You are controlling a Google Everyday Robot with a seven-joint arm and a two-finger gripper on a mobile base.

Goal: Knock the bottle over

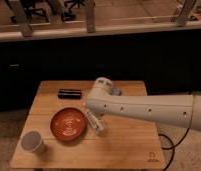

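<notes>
Gripper (95,116) hangs well above the table beside the red plate (68,124); I cannot tell its state. Its white tip shows by the plate's right edge.

From my feed there's a wooden table (129,147) with a red-orange plate (68,124) sitting left of center, concentric rings on its face. A grey-white cup (33,142) stands upright near the front-left corner, well apart from the plate. Toward the back edge lies a flat black rectangular thing (69,93), can't tell what it is. A dark cable (169,142) loops off the table's right side onto the speckled floor. Behind, there's a dark wall, with office chair bases (41,12) further back. The gripper (96,122) hangs well above the table just right of the plate.
</notes>
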